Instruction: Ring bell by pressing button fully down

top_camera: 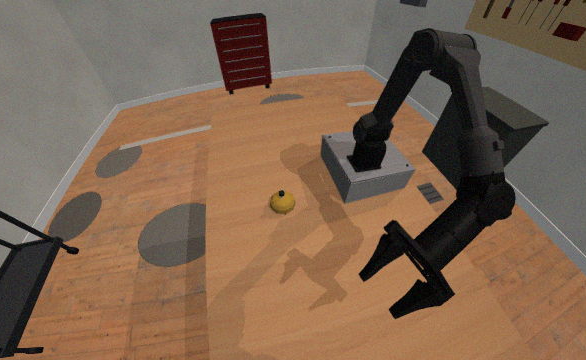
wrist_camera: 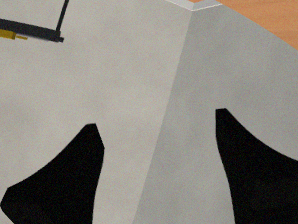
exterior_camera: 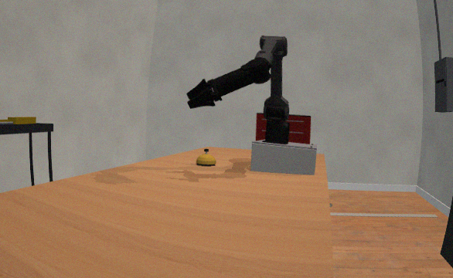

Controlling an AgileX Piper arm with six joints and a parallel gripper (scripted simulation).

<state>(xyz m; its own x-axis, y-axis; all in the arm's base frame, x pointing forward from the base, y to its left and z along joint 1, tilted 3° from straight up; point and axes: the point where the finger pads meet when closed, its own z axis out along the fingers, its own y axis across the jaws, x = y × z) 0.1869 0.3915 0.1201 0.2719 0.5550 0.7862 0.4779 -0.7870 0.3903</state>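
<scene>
Side table (top_camera: 8,280), black-framed, sat at the lower left of the top view, with grey round patches (top_camera: 173,234) on the plank floor just to its right. Further right and at the upper middle of that frame, a red drawer cabinet (top_camera: 242,51) stood against the grey wall. The yellow bell (top_camera: 282,202) stood upright on the wooden table (top_camera: 253,300) near the frame's centre, its small dark button (top_camera: 281,192) on top, untouched. To the right of the bell, the arm's grey base block (top_camera: 368,187) rested on the same table, well apart from it. The dark arm (top_camera: 473,125) rose from the block, arched toward the upper right, then came down to the lower right of the frame, where the gripper (top_camera: 388,292) hung with its two fingers spread to their widest, nothing between them, well clear of the bell.

In the exterior view, the side table (exterior_camera: 15,128) appeared at the left edge, the bell (exterior_camera: 206,160) at the middle on the table top (exterior_camera: 153,224), and the gripper (exterior_camera: 194,97) high above the table, up and slightly left of the bell. The wrist view showed both dark fingers wide apart against the grey wall, and the bell was out of that frame.
</scene>
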